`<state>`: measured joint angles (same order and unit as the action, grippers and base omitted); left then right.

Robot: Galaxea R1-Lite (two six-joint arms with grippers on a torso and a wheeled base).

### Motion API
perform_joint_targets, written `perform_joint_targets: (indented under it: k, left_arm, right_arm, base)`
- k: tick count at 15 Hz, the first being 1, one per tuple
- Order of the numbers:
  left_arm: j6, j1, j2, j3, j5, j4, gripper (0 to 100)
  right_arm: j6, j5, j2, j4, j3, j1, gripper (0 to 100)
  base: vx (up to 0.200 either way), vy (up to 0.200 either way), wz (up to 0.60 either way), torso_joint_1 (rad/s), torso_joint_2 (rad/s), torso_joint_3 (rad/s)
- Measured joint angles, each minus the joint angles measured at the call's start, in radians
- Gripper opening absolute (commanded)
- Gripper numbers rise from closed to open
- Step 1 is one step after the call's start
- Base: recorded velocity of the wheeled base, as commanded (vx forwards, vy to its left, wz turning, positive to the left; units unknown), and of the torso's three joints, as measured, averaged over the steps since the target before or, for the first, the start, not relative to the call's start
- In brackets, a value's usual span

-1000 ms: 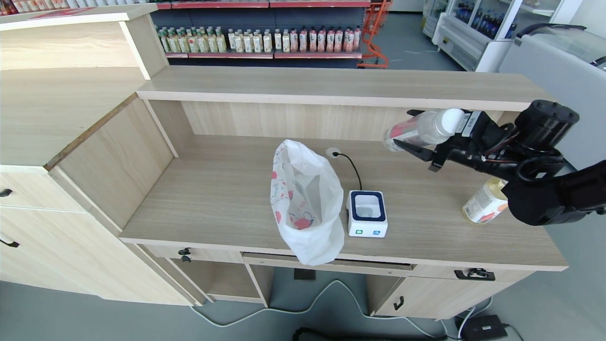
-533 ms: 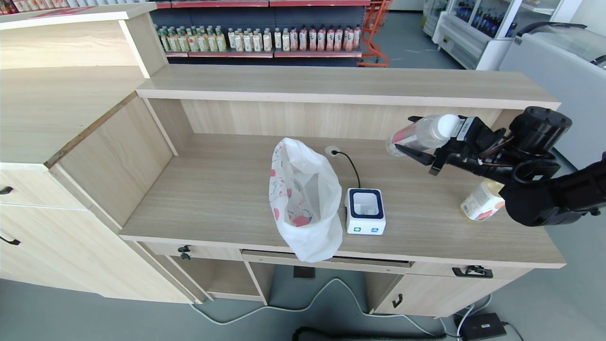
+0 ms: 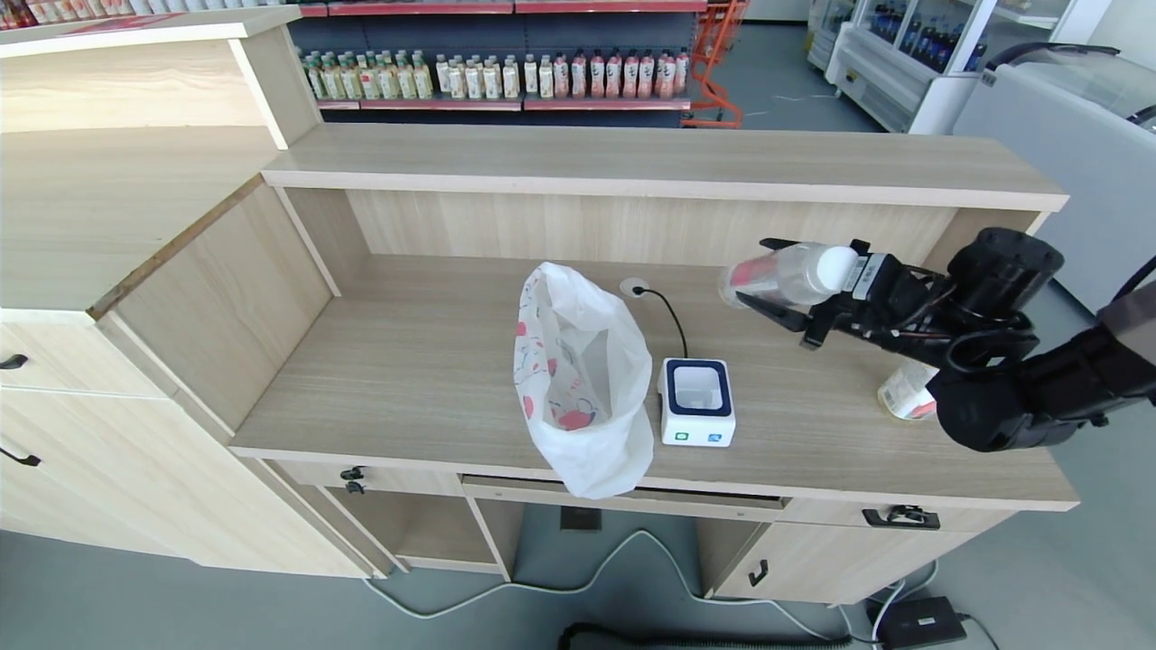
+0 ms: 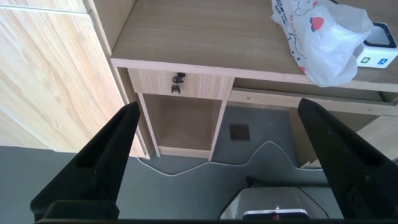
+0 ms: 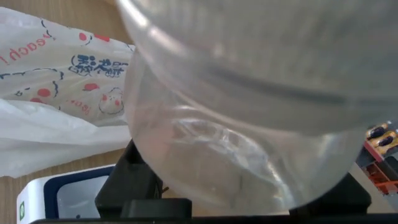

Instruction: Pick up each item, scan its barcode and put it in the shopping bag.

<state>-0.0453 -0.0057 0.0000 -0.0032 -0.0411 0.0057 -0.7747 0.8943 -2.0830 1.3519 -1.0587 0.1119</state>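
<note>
**Checkout station: one bottle in hand, above and beside the scanner**

1. Surface (image 3: 433, 379): pale wood, with a raised back ledge. It carries items 2, 5 and 7.
2. Shopping bag (image 3: 582, 379): white plastic with red print. It stands upright near the front edge with its mouth open upward. No item can be made out inside.
3. Right end effector (image 3: 759, 273): raised over the right part of the surface, fingers pinching item 6 from opposite sides.
4. Left end effector (image 4: 219, 109): fingers spread wide and holding nothing. It hangs low, off the front of the surface, well apart from every item.
5. Scanner (image 3: 697, 402): a white box with a dark-framed window facing up, just beside the bag on its right.
6. Clear bottle (image 3: 799, 269): held in the air with its long axis about level, white cap toward the wrist and base toward the bag. The scanner lies below it and toward the robot's left, with the bag beyond. The right arm is much the nearer. Judged step: bring the label down over the window.
7. Second bottle (image 3: 903, 395): rests on the surface, partly hidden by the right arm, and awaits its turn.
</note>
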Motion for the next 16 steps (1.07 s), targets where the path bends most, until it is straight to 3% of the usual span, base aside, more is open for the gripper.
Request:
perform_joint_targets:
  k: [3,8,16]
  left_arm:
    - [0.0,0.0,0.0,0.0,0.0,0.0,100]
    - [0.0,-0.001,0.0,0.0,-0.001,0.0,100]
    - [0.0,0.0,0.0,0.0,0.0,0.0,100]
  right_arm:
    - [-0.1,0.002,-0.062,0.085,0.012,0.039,0]
    - [-0.21,0.001,-0.153,0.081,0.016,0.04,0]
    - [-0.258,0.009,-0.261,0.09,-0.035,0.044,0]
  base:
    - [0.0,0.0,0.0,0.0,0.0,0.0]
    - [0.0,0.0,0.0,0.0,0.0,0.0]
    - [0.0,0.0,0.0,0.0,0.0,0.0]
